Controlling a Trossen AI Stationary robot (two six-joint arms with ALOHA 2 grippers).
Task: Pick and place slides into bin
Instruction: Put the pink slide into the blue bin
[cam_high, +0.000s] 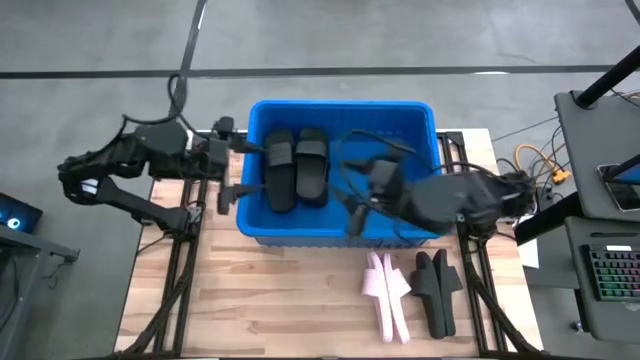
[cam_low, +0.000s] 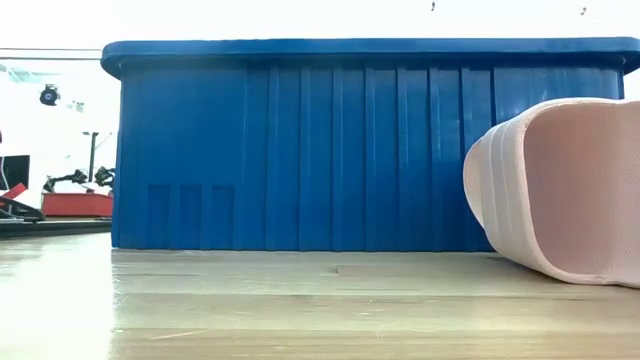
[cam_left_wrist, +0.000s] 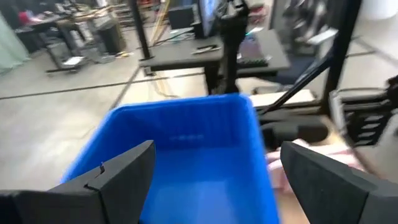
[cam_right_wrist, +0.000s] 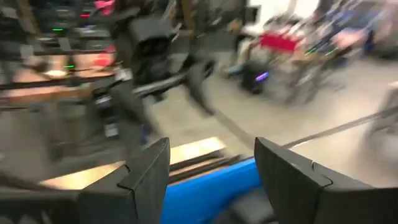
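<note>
The bin (cam_high: 342, 235) is seen from above at the far middle of the wooden table (cam_high: 270, 305). Two black slides (cam_high: 296, 166) lie side by side on its floor, towards its left half. On the table in front of the bin's right part, a pair of pink slides (cam_high: 386, 291) and a pair of black slides (cam_high: 436, 289) are set next to each other, just apart, with the pink pair nearer the middle. In the low view a pink slide (cam_low: 560, 190) is shown close up at the right, resting on the table before the ribbed blue wall of the bin (cam_low: 330, 150).

The left gripper (cam_high: 238, 170) is held at the bin's left rim. In its wrist view its fingers (cam_left_wrist: 121, 171) are spread wide with nothing between them, and the bin's interior (cam_left_wrist: 186, 155) is seen beyond.

The right gripper (cam_high: 362, 205) is held over the bin's right half, near the front wall. Its fingers (cam_right_wrist: 152, 165) are parted and appear to grasp nothing, though that view is heavily blurred; a strip of blue rim (cam_right_wrist: 211, 180) is visible between them.
</note>
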